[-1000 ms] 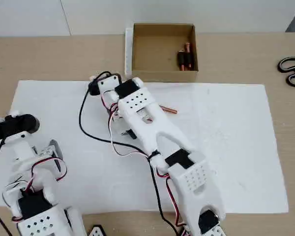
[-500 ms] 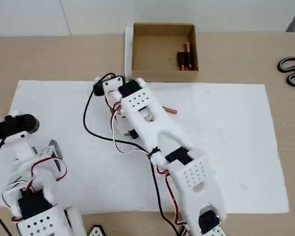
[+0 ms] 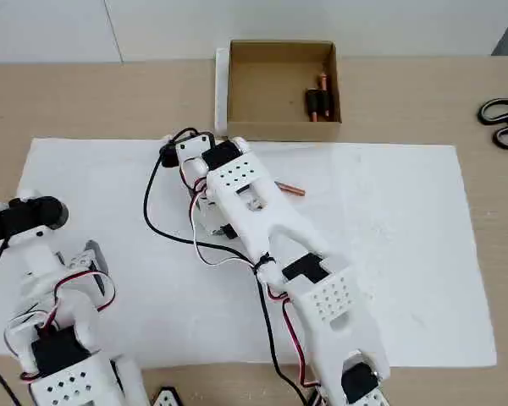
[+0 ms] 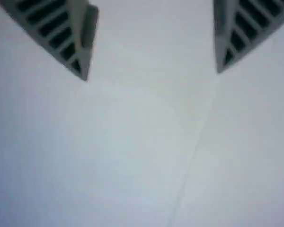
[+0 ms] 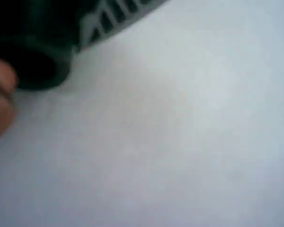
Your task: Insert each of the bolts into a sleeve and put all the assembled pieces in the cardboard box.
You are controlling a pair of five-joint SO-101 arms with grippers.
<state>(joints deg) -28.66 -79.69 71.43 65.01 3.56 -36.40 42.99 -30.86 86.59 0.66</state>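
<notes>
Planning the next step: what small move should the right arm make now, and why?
Probably ease the right arm to line the dark sleeve up with the copper bolt end beside it: its wrist view shows them close together but not visibly joined. Two assembled pieces already lie in the cardboard box.
</notes>
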